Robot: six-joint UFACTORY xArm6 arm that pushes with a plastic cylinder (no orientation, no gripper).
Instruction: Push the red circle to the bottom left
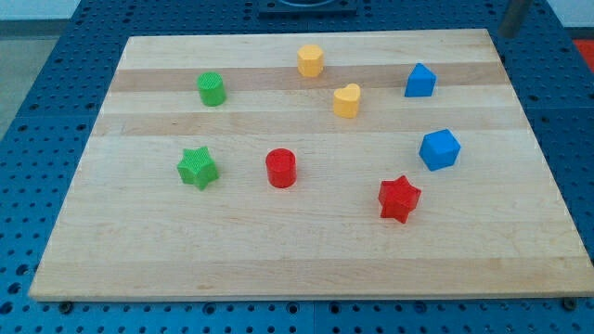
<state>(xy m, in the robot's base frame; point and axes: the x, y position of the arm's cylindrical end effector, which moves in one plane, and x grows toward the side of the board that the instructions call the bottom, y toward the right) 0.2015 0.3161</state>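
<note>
The red circle (280, 168) stands on the wooden board (306, 260), a little left of the middle. The green star (198, 168) is to its left and the red star (399, 199) is to its lower right. A grey slanted bar (512, 19) shows at the view's top right, just past the board's far corner. It looks like my rod, with its lower end near my tip (506, 34). It is far from the red circle and touches no block.
A green circle (213, 89) is at the upper left. A yellow block (311, 60) and a yellow heart (346, 100) are at the top middle. A blue block (419, 81) and a blue cube-like block (440, 149) are on the right. A blue pegboard (37, 111) surrounds the board.
</note>
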